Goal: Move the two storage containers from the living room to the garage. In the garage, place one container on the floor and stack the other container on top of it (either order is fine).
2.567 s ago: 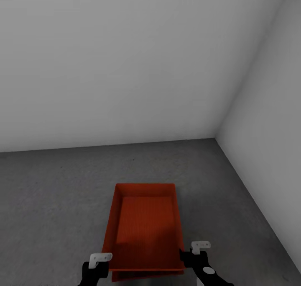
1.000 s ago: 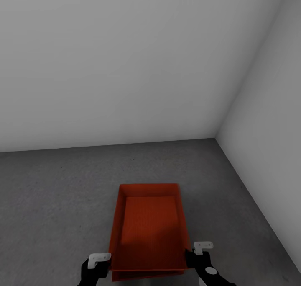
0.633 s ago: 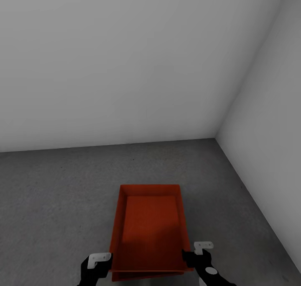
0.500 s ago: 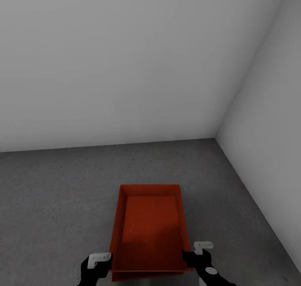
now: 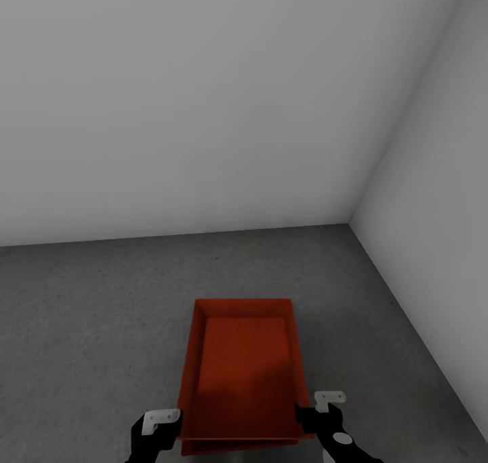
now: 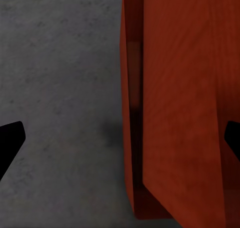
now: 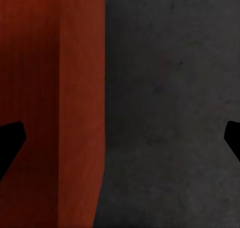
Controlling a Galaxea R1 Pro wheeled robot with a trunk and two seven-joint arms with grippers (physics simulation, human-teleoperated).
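The stacked storage containers (image 5: 240, 375) lie lengthwise between both spread tools, left tool (image 5: 161, 424) and right tool (image 5: 324, 409) straddling the side walls.

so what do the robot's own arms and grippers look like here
In the head view both arms end in glossy black wrists. Each carries a small white bracket-like plate with tiny dark marks: left gripper, right gripper. The right wrist also bears a round white disc. In the wrist views, the fingertips are plain black wedges. No cables visible.
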